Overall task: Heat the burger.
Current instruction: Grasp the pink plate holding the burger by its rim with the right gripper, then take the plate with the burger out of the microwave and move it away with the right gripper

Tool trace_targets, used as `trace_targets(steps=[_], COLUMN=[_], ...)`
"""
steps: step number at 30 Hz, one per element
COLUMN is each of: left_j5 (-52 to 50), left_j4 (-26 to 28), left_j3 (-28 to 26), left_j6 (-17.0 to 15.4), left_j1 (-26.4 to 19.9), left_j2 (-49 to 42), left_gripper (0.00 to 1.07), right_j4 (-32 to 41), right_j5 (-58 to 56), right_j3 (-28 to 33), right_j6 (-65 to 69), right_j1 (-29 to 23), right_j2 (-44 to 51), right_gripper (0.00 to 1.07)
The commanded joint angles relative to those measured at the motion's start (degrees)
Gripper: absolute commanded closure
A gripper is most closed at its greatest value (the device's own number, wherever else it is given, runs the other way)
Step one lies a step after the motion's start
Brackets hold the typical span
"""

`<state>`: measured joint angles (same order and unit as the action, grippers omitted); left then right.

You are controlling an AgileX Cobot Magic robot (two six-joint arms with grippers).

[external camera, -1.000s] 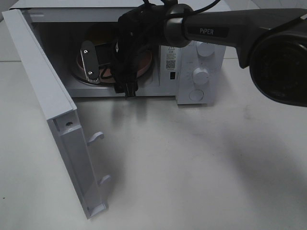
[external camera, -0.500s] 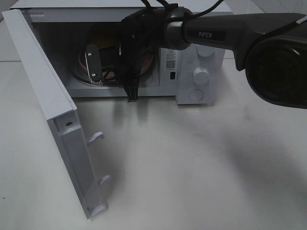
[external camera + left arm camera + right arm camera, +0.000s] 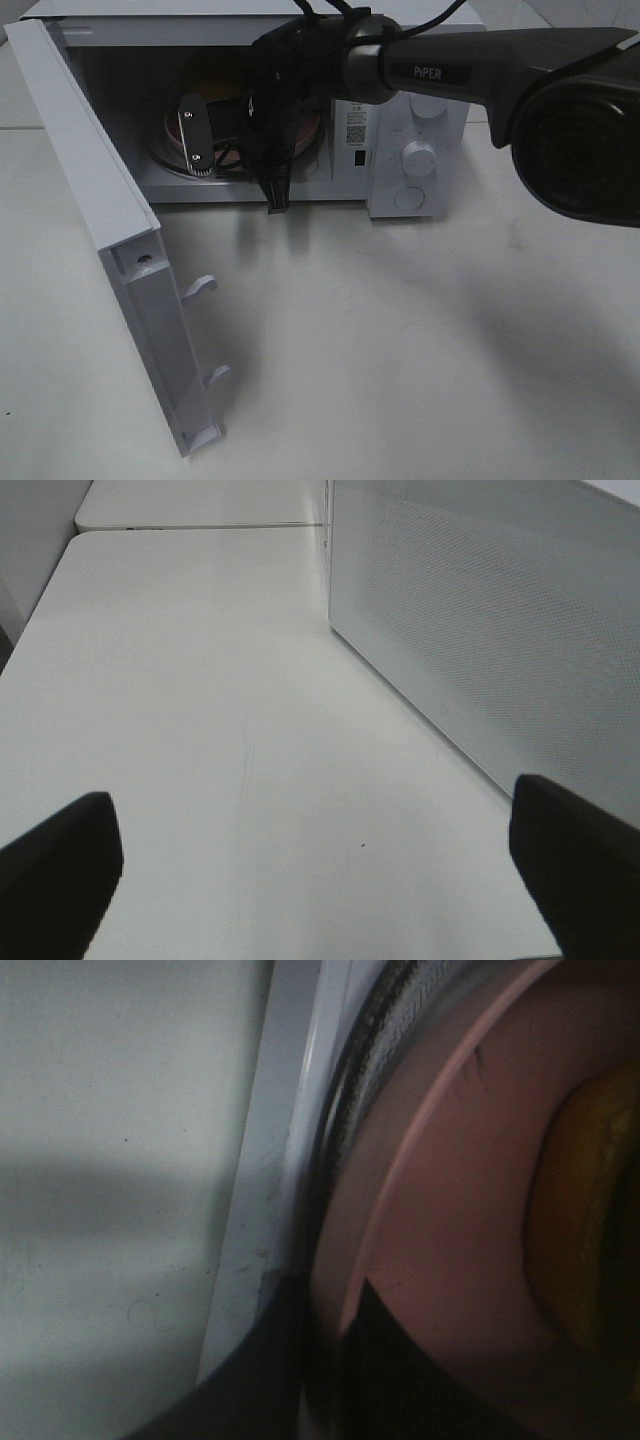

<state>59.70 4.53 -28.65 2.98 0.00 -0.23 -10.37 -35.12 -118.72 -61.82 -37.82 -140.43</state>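
The microwave door (image 3: pixel 120 250) swings open at 8 o'clock over the worktop (image 3: pixel 400 350). The left tool (image 3: pixel 320 880) gapes wide beside it. "PiPER" marks the right arm (image 3: pixel 445 72); its right tool (image 3: pixel 330 1360) pinches the pink plate (image 3: pixel 440 1210), carrying the burger (image 3: pixel 585 1230) inside the microwave (image 3: pixel 400 130).

The right arm (image 3: pixel 470 62) is a smooth dark grey tube lettered "PiPER" in white, with a shiny metallic ring where it narrows toward the wrist, and a large round black joint housing bulges at its far end from the fingers. Black cables loop over the black wrist block behind the fingers, and a silver-edged black plate with two small silver screws lies beside them. The left gripper (image 3: pixel 320 865) shows only two blunt matte black fingers (image 3: pixel 60 865), plain and unmarked.
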Motion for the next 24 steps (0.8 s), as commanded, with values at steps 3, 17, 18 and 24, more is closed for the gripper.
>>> trace_targets(steps=[3,17,18,24], left_j5=[-0.23,-0.23,-0.23,-0.23], left_j4=[0.34,0.34,0.34,0.34], left_j3=[0.17,0.17,0.17,0.17], left_j6=[-0.46,-0.46,-0.46,-0.46], left_j1=[-0.06,-0.06,-0.06,-0.06], left_j2=[-1.15,-1.15,-1.15,-1.15], left_gripper=[0.06,0.06,0.06,0.06], right_j4=[0.57,0.74,0.74,0.86], right_j5=[-0.63,12.38,12.38,19.71], right_j3=[1.2,17.59,17.59,25.21], right_j6=[-3.21,-10.43,-10.43,-13.75], right_j1=[-0.57,-0.57,-0.57,-0.57], right_j2=[2.29,12.32,12.32,16.96], right_gripper=[1.07,1.07,1.07,1.07])
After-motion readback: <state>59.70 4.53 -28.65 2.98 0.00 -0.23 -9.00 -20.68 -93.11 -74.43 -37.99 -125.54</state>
